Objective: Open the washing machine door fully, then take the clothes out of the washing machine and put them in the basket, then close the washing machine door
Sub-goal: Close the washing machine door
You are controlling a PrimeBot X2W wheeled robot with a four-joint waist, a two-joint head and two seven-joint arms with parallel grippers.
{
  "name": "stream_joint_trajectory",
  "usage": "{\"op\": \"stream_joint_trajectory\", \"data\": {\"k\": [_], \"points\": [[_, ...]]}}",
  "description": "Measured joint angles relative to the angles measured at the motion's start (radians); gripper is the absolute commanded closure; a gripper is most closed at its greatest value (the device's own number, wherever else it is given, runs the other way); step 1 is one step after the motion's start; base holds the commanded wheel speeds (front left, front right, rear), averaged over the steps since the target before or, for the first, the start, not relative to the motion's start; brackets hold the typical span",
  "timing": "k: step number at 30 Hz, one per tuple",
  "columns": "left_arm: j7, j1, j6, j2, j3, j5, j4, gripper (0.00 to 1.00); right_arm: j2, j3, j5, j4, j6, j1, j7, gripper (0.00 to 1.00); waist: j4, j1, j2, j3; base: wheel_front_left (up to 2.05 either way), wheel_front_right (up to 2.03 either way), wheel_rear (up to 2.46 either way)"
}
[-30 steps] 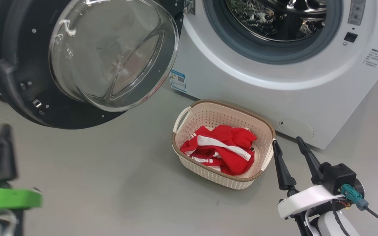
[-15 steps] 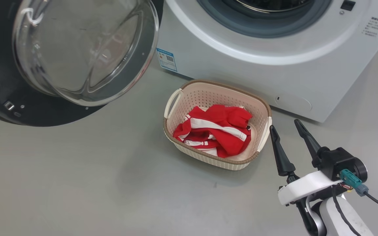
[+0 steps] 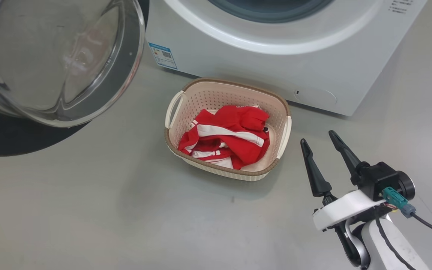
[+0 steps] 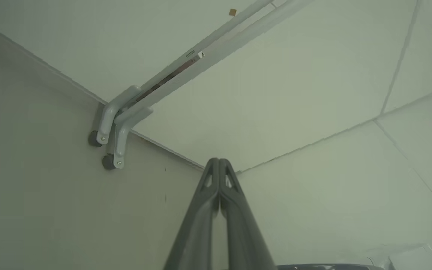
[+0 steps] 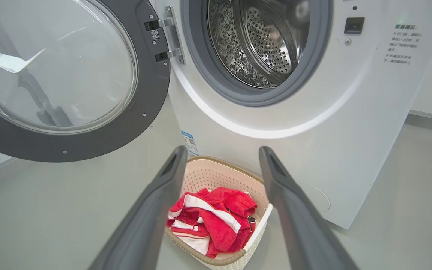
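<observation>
Loosely crumpled red clothes (image 3: 231,138), perforated cream basket (image 3: 216,96), bulging glass door (image 3: 51,60)

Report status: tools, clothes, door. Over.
Left tool shut, empty; right tool open, empty. Clothes in basket; visible drum shows none. Washing machine door open, not yet closed. Basket on floor near its swing.

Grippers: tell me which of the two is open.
The right gripper: its fingers stand spread apart beside the basket. The left gripper has its fingers pressed together.
</observation>
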Motion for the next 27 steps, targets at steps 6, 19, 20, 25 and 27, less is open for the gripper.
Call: {"op": "stream_joint_trajectory", "data": {"k": [6,19,20,25,27], "points": [[0.068,-0.062,0.095,0.051,0.096,-0.067,0.106,1.00,0.001,0.004,0.000,-0.002,0.000,-0.011,0.000,0.00,-0.036,0.0000,0.0000,0.008,0.00,0.00,0.00],[0.245,-0.171,0.103,0.067,0.017,-0.083,0.244,1.00,-0.002,-0.003,-0.008,-0.016,0.000,-0.030,0.003,0.00,-0.078,0.0000,0.0000,0.043,0.00,0.00,0.00],[0.245,-0.175,0.103,0.068,0.015,-0.082,0.252,1.00,-0.002,-0.003,-0.009,-0.016,0.000,-0.030,0.003,0.00,-0.078,0.0000,0.0000,0.045,0.00,0.00,0.00],[0.278,-0.188,0.103,0.074,0.004,-0.074,0.286,1.00,-0.001,-0.003,-0.008,-0.016,0.000,-0.031,0.003,0.00,-0.082,0.0000,0.0000,0.052,0.00,0.00,0.00],[0.291,-0.196,0.103,0.080,-0.002,-0.074,0.296,1.00,-0.001,-0.003,-0.009,-0.016,-0.001,-0.031,0.003,0.00,-0.084,0.0000,0.0000,0.054,0.00,0.00,0.00]]}}
